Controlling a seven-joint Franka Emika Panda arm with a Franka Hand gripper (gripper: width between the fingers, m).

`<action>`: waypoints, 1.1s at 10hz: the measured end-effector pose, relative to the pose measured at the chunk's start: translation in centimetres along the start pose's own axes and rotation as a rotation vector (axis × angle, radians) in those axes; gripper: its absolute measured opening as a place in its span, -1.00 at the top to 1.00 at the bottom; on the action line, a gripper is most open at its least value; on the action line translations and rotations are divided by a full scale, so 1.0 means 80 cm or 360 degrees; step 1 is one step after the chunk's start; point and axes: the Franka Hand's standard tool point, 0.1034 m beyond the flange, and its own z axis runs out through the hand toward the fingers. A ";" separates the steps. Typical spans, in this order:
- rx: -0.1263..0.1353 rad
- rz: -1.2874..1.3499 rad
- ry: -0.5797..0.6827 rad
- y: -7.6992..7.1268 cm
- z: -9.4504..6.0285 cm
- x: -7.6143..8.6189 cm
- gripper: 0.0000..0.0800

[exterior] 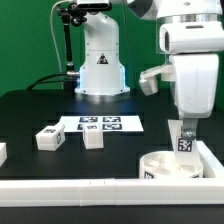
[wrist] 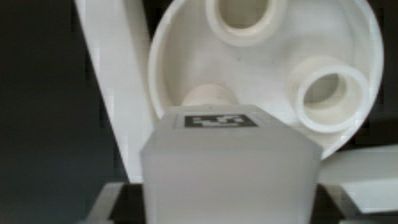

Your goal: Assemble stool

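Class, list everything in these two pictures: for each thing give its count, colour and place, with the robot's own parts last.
Seat: one, white, in the rails' corner, exterior view's lower right.
Held leg: one, white, tagged, upright over the seat.
Loose legs: two, white, on the table before the marker board.
Marker board: one, white, mid-table.
Border rails: three, white, front and exterior view's right and left.
Table: one, black.
Arm: one, white, above the seat.
Gripper: one, white, shut on the held leg.
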 end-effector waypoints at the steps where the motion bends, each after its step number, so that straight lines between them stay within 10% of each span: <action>1: 0.0000 0.0169 0.0000 0.000 0.000 0.001 0.15; 11: 0.0068 0.1495 0.0024 -0.008 -0.001 0.011 0.15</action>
